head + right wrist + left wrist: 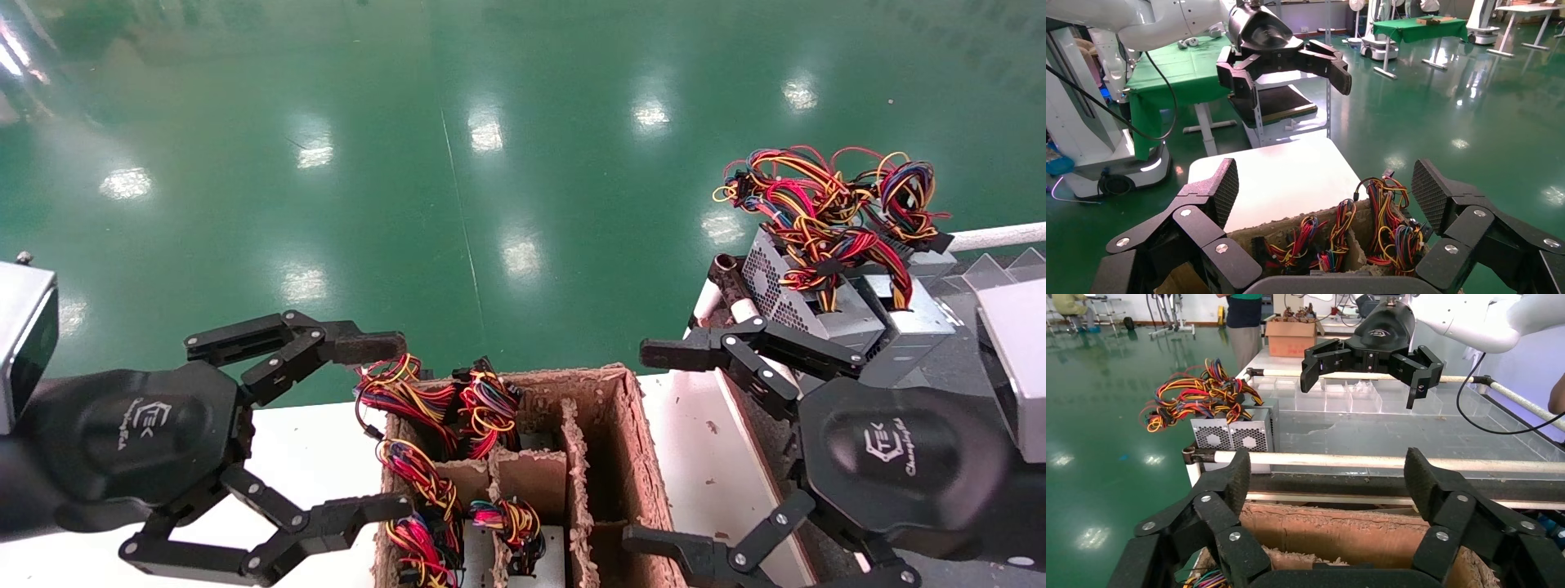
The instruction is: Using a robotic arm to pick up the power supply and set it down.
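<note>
Both grippers hover open and empty over a brown cardboard divider box [609, 408], one on each side. My left gripper [384, 426] is at its left edge, my right gripper [651, 447] at its right edge. Power supplies stand in the box's left compartments, their red, yellow and blue wire bunches [482, 408] sticking up; the metal bodies are mostly hidden. The right compartments look dark and empty. At least three silver-grey power supplies [817, 306] with tangled wires rest on the bench at the right, behind my right gripper. The right wrist view looks down on the boxed wires [1392, 223].
The box sits on a white table [310, 457]. A white rail tube [1389, 460] borders the right bench, with clear plastic trays [1340, 395] behind it. A person [1245, 318] and another cardboard box [1291, 334] stand far off. Shiny green floor [490, 163] lies ahead.
</note>
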You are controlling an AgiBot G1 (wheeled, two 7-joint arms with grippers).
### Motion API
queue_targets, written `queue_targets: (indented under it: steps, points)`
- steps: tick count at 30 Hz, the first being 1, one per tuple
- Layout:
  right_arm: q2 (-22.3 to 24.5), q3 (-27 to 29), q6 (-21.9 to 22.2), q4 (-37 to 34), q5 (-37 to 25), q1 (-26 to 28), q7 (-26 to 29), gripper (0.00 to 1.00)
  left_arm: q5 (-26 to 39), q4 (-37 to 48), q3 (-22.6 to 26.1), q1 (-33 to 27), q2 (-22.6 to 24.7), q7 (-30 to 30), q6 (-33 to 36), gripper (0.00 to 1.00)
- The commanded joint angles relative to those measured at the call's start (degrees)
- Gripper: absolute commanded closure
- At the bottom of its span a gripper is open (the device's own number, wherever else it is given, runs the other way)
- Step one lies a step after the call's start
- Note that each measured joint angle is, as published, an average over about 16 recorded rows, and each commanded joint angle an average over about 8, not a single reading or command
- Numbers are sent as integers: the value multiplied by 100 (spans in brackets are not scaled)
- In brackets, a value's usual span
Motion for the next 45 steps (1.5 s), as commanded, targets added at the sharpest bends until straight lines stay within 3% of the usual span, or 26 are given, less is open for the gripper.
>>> queue_targets:
  steps: [1, 34, 35, 36, 43, 45]
  points:
    - [0, 0, 0, 0, 0, 0, 0, 0, 0, 0, 0, 0, 0, 0, 0, 100]
    - [-9, -46, 52, -12, -103, -12, 12, 0, 0, 1, 0, 0, 0, 0, 0, 100]
    - [-13, -63, 69, -12, -141, -12, 19, 0, 0, 1, 0, 0, 0, 0, 0, 97]
    - [-19, -86, 88, -12, -188, -12, 30, 0, 0, 1, 1, 0, 0, 0, 1, 86]
    - [-190, -422, 284, -4, -789, 55, 225, 0, 0, 2, 1, -1, 0, 1, 1, 2]
    - [-295, -581, 378, -2, -1074, 100, 321, 0, 0, 2, 1, -1, 0, 1, 1, 0]
